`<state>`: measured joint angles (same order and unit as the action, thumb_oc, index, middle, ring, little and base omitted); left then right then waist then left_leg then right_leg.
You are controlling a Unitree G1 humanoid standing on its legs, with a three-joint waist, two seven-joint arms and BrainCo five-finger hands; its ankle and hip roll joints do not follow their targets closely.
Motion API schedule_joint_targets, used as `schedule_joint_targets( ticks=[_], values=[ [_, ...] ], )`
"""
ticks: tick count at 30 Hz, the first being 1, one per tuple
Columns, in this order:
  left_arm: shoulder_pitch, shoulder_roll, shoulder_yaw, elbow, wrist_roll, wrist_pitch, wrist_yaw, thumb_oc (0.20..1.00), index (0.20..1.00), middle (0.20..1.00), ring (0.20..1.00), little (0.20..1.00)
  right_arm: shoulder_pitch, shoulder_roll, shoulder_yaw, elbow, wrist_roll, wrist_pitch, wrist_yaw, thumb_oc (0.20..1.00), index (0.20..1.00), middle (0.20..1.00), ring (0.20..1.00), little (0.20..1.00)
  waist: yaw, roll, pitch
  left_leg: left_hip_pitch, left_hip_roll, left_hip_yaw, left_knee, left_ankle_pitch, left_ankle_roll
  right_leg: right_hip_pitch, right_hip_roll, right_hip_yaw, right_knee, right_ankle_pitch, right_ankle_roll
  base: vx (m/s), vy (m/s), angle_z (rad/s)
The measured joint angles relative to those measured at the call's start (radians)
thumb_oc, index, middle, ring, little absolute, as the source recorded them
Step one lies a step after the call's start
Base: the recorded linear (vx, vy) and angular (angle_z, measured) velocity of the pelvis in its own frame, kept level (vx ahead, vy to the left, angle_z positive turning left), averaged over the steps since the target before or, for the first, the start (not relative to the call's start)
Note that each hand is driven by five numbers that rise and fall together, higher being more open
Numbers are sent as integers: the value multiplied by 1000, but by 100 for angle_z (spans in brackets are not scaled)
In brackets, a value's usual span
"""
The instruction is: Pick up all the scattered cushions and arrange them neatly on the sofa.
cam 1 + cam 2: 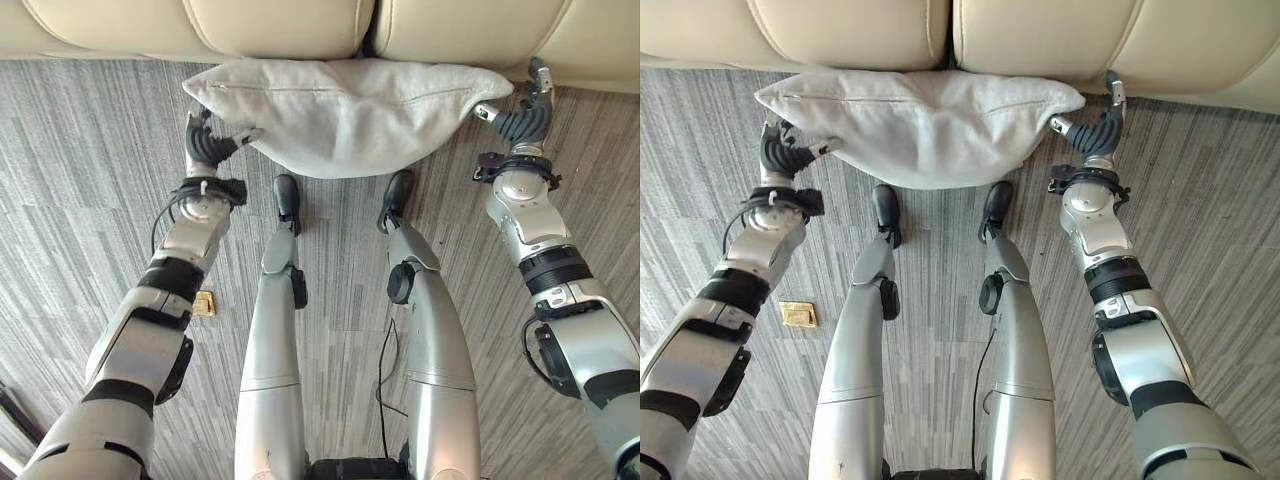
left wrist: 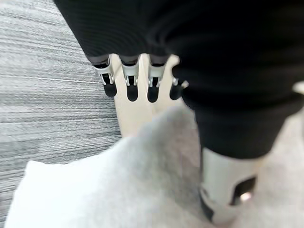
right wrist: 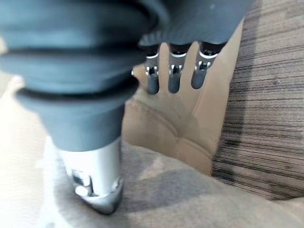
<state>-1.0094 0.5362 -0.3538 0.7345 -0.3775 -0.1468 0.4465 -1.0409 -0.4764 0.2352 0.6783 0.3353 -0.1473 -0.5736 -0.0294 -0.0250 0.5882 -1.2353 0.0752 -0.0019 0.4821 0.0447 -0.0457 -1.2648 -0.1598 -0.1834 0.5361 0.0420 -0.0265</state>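
Left eye view: grey cushion on the floor against the sofa front edge, an open hand at each end, presumably to keep it level for placing.
Left wrist view: left hand fingers straight, thumb pressing the cushion.
Right wrist view: right hand likewise, thumb on fabric.

The cushion is soft, matt, pale grey cloth with a slightly fuzzy nap. The sofa looks like smooth cream leather with a faint sheen. The floor is matt grey streaked carpet.
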Motion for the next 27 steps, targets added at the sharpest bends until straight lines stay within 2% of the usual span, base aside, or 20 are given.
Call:
schedule_joint_targets(
  ticks=[5,7,8,9,10,14,17,21,22,23,24,27],
  values=[
    [-21,-59,13,-117,-22,-21,83,1000,1000,1000,1000,1000,-22,46,32,-64,16,-31,-25,1000,1000,1000,1000,1000,-9,-1,-2,-97,-6,-7,38,-7,7,-101,-4,11,38,-2,5,0,0,0],
    [-20,-108,14,-174,-39,-39,126,1000,1000,1000,1000,1000,-30,111,31,-67,43,-63,-23,1000,1000,1000,1000,1000,2,-2,-3,-134,-9,-15,40,-9,1,-141,-4,12,37,-9,-4,10,0,2],
    [-25,-128,13,-185,-40,-48,136,680,680,680,680,680,-31,142,31,-65,69,-72,-12,200,200,200,200,200,7,-2,-3,-151,-9,-14,47,-6,0,-157,-4,14,40,-6,-1,0,0,0],
    [-21,-132,13,-197,-45,-52,137,391,391,391,391,391,-30,153,31,-65,100,-94,3,200,200,200,200,200,9,-1,-4,-159,-9,-14,54,-6,0,-162,-5,15,42,-6,-1,0,0,0],
    [-23,-137,14,-205,-50,-56,140,200,200,200,200,200,-33,157,29,-65,122,-107,14,200,200,200,200,200,10,-1,-5,-163,-11,-13,53,-6,0,-166,-6,17,41,-5,0,0,0,0],
    [-20,-189,55,-204,-179,-65,140,200,200,200,200,200,-37,187,-14,-55,309,-139,78,200,200,200,200,200,9,-1,-5,-158,-14,-5,66,-4,8,-157,-10,23,48,8,11,0,0,0],
    [2,-222,88,-202,-294,-62,135,200,200,200,200,200,-2,232,-52,-55,480,-176,146,200,200,200,200,200,7,-1,-5,-103,-13,6,56,-4,9,-105,-14,23,36,18,-5,0,0,0],
    [78,-232,89,-203,-330,-55,102,200,200,200,200,200,77,258,-49,-58,564,-203,200,200,200,200,200,200,2,-4,-19,14,-14,14,3,2,12,13,-13,18,-20,35,-3,-16,6,-1],
    [117,-243,88,-202,-343,-53,93,200,200,200,200,200,121,269,-45,-58,580,-209,213,200,200,200,200,200,0,-3,-58,34,-16,13,-19,6,14,33,-9,18,-42,35,8,-48,20,0],
    [193,-263,80,-206,-345,-57,74,200,200,200,200,200,205,281,-30,-60,582,-230,233,200,200,200,200,200,-4,-6,-185,-15,-20,13,-22,5,14,-18,-9,23,-41,21,26,-58,4,4],
    [231,-270,80,-209,-345,-56,52,200,200,200,200,200,253,281,-27,-64,587,-241,254,200,200,200,200,200,-7,-9,-238,-21,-24,11,-31,6,15,-26,-11,26,-41,20,29,-68,5,7],
    [309,-268,82,-227,-343,-54,-4,200,200,200,200,200,341,278,-23,-81,588,-236,290,200,200,200,200,200,-12,-13,-242,57,-29,14,-59,6,14,47,-13,25,-64,21,33,-77,-4,2]
  ],
)
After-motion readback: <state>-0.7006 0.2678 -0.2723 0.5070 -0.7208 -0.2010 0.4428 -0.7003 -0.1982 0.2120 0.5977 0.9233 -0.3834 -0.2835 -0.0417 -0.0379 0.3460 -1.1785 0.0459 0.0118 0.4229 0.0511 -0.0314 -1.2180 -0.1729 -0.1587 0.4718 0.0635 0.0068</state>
